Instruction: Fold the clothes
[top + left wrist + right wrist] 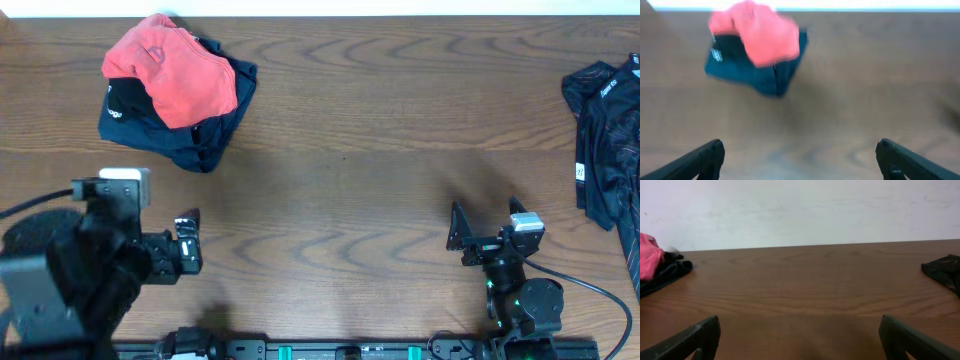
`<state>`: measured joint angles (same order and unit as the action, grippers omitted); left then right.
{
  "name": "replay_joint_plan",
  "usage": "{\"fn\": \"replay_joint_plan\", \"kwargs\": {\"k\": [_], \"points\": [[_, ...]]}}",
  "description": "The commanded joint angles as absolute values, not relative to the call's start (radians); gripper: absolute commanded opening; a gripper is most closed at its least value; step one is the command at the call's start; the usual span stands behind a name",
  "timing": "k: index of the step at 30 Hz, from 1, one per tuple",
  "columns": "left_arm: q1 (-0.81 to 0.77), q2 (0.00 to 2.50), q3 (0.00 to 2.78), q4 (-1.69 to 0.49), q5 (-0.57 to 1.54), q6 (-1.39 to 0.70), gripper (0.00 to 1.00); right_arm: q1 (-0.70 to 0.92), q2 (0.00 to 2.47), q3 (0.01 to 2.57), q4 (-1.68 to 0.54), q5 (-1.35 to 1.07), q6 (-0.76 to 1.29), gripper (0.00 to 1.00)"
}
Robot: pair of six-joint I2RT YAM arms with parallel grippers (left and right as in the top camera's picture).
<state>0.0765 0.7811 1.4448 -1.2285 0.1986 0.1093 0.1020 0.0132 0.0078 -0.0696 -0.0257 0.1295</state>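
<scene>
The crumpled orange-red T-shirt (170, 70) is being supported on a navy garment (205, 140) at the far left of the table (350, 120), well ahead of the left gripper (188, 242). A black garment (605, 130) is lying at the right edge, well apart from the right gripper (487, 222). Both sets of jaws are being held spread and empty.

Light: bright, even, probably from above.
Shadows: soft, faint dark patches on the table (340, 120), low in the overhead view.
Overhead view: sharp except the blurred left arm.
Left wrist view: blurred throughout; clothes (752, 55) smeared.
Right wrist view: wood grain crisp.
</scene>
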Motion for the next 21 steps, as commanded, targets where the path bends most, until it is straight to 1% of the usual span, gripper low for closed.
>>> {"fn": "replay_joint_plan", "kwargs": {"k": [1, 5, 11, 21], "points": [[0.072, 0.673, 1.349, -1.096, 0.187, 0.12, 0.98, 0.088, 0.007, 0.006, -0.072, -0.019, 0.144, 0.99], [0.072, 0.516, 1.159, -0.869, 0.201, 0.119, 0.98, 0.088, 0.007, 0.006, -0.072, -0.019, 0.144, 0.99], [0.072, 0.267, 0.831, -0.599, 0.201, 0.114, 0.98, 0.088, 0.007, 0.006, -0.072, -0.019, 0.144, 0.99], [0.072, 0.036, 0.524, -0.429, 0.201, 0.1, 0.98, 0.088, 0.007, 0.006, -0.072, -0.019, 0.144, 0.99]]}}
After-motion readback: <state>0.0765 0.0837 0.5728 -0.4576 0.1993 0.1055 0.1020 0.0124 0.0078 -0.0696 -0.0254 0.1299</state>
